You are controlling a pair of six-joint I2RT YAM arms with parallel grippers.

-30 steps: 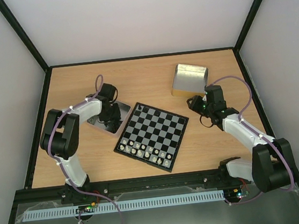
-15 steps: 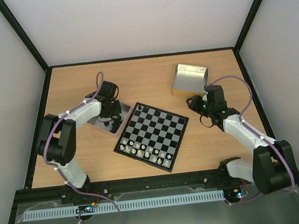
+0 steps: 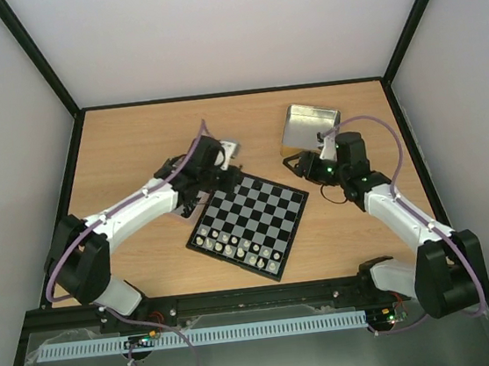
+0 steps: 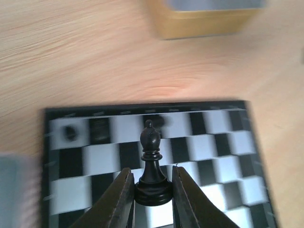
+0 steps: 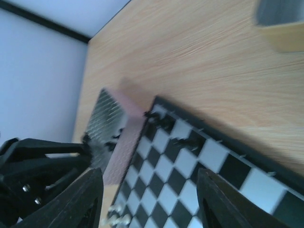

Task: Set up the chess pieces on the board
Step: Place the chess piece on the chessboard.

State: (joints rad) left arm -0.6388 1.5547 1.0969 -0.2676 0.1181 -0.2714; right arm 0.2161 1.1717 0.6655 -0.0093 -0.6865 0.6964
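Observation:
My left gripper (image 4: 151, 190) is shut on the base of a black bishop (image 4: 152, 159), held upright just above the board (image 4: 223, 161). In the top view this gripper (image 3: 220, 175) hangs over the far left corner of the board (image 3: 257, 212). Two blurred black chess pieces (image 5: 161, 122) stand on squares near that corner. My right gripper (image 5: 149, 175) is open and empty, and in the top view the right gripper (image 3: 303, 166) hovers off the board's far right edge. Pale pieces (image 3: 234, 244) fill the board's near rows.
A metal tray (image 5: 102, 123) with more black pieces lies left of the board, mostly under my left arm (image 3: 141, 204) in the top view. A second metal tray (image 3: 313, 125) with a gold side stands tilted behind my right gripper. Black frame rails edge the table.
My left arm has swung from the left tray to the board's far left corner, carrying the bishop. The right gripper's fingers have spread wider and it has shifted slightly toward the board.

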